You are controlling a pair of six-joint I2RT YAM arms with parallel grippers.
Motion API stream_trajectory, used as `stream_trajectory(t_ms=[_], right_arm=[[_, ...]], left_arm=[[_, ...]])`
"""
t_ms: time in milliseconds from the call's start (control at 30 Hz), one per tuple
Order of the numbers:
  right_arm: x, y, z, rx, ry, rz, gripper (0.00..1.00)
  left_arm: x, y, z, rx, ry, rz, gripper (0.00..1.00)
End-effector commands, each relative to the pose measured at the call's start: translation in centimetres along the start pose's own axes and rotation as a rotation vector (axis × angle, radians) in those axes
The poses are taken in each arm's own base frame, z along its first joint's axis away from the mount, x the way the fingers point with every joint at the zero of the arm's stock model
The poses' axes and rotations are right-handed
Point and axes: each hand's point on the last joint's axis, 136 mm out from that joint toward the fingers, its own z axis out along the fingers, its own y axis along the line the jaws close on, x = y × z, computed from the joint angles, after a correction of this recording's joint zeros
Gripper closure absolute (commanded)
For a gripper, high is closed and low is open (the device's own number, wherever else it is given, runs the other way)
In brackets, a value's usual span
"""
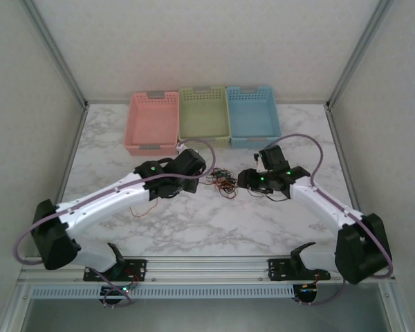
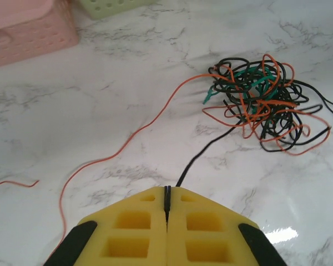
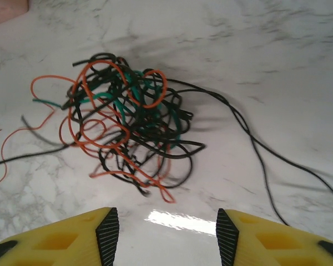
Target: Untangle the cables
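Marble table (image 1: 194, 225), cables (image 3: 125, 119) apparently balled, directionless

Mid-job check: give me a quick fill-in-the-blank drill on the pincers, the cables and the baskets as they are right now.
1. The cable clamped in the shut left pincer is ___ in colour.
2. The right pincer faces the tangle with its jaws ___.
3. Of the three baskets at the far edge, the middle basket is ___.

Missing words: black; open; green.
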Motion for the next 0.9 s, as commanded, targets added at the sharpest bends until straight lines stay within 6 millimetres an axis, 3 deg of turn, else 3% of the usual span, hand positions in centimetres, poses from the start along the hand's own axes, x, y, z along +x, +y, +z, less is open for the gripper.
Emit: stream_trajectory(t_ms=[0, 100, 433, 867], right_arm=[[-0.9, 3.1, 1.2, -0.058, 0.014, -0.041, 0.5], [-0.9, 4.6, 2.6, -0.055, 0.032, -0.083, 0.56], [-1.2, 8.1, 6.0, -0.045, 0.094, -0.203, 0.58], [-0.8, 9.5, 8.4, 0.007, 0.142, -0.254, 0.61]], left_arm=[[1.6, 2.4, -1.4, -0.043, 0.034, 0.033, 1.0], [2.4, 2.8, -2.0, -0.024, 0.034, 0.026, 1.0], [5.0, 4.5, -2.0, -0.028, 0.032, -0.024, 1.0], [5.3, 4.8, -2.0, -0.023, 0.015, -0.053, 1.0]])
